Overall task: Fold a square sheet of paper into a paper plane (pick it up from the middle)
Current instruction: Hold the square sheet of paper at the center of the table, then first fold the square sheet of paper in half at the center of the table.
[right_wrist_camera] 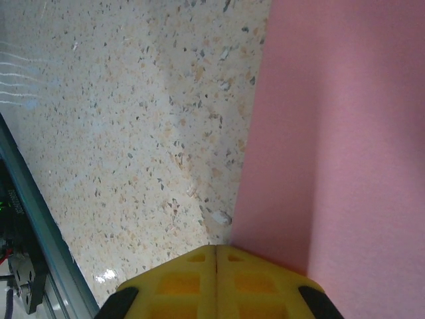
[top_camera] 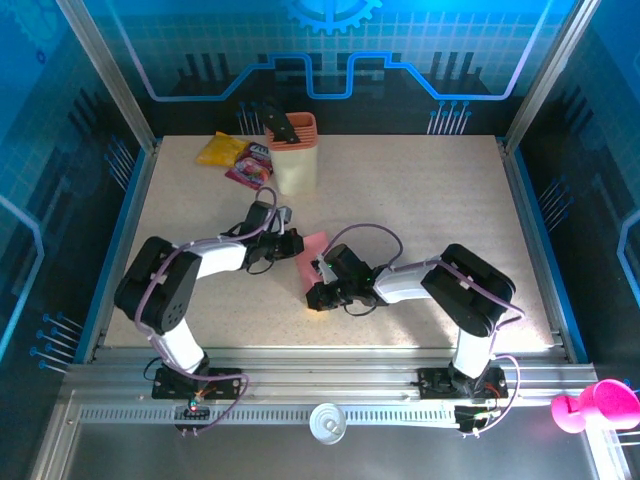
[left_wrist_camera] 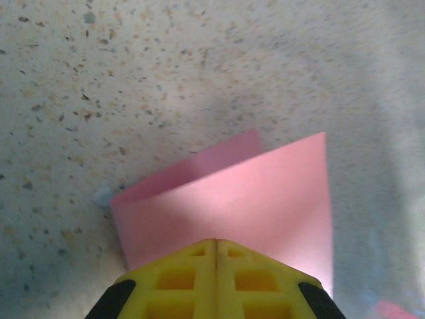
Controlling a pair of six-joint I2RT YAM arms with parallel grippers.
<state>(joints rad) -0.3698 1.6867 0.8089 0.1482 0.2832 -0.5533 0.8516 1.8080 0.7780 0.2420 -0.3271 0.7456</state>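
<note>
1. Reading the print first: the yellow packet (top_camera: pixel 222 150) and the purple-pink packet (top_camera: pixel 250 168), both just left of the peach holder (top_camera: pixel 295 155), carry printing too small for me to make out.
2. The square sheet of paper (top_camera: pixel 312 246) lies on the speckled tabletop (top_camera: pixel 430 200) in front of the holder, well apart from it. My left wrist view shows it folded, one pink layer over another with the edges not matching.
3. Left arm: elbow bent far out to the holder's left, forearm low, reaching in to the sheet. The left gripper (left_wrist_camera: pixel 216 244) has its jaws together, tips on the paper's edge.
4. Right arm: elbow out to the holder's right, forearm low, reaching in from the opposite side. The right gripper (right_wrist_camera: pixel 216 250) also has its jaws together, tips at the sheet's border.
5. The right pair pinches the paper; I cannot tell whether the left pair does.
</note>
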